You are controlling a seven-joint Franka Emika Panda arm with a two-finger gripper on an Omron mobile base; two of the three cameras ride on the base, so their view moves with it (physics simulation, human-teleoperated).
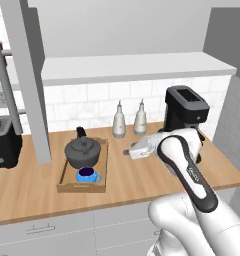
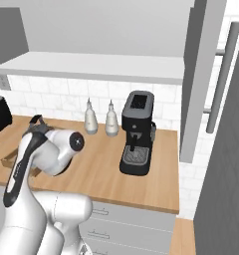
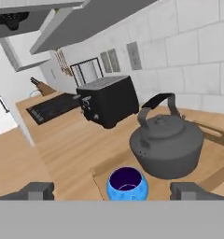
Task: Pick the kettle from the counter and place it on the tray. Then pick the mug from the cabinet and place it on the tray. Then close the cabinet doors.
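The dark grey kettle [image 1: 82,151] and the small blue mug [image 1: 88,175] both sit on the wooden tray [image 1: 82,189] on the counter [image 1: 137,180]. The mug is in front of the kettle. My gripper [image 1: 126,152] hovers to the right of the tray, open and holding nothing. In the hand view the mug [image 3: 127,184] stands upright ahead, between my spread fingertips [image 3: 37,190], with the kettle [image 3: 167,144] behind it. The cabinet doors [image 1: 29,80] [image 2: 198,74] stand open. From the right base view the kettle's handle [image 2: 37,120] peeks over my arm.
A black coffee machine [image 1: 184,107] stands at the back right, just behind my arm. Two pale bottles [image 1: 119,121] are against the tiled wall. A black toaster [image 1: 4,142] sits left of the tray. The open left door hangs above the counter near the tray.
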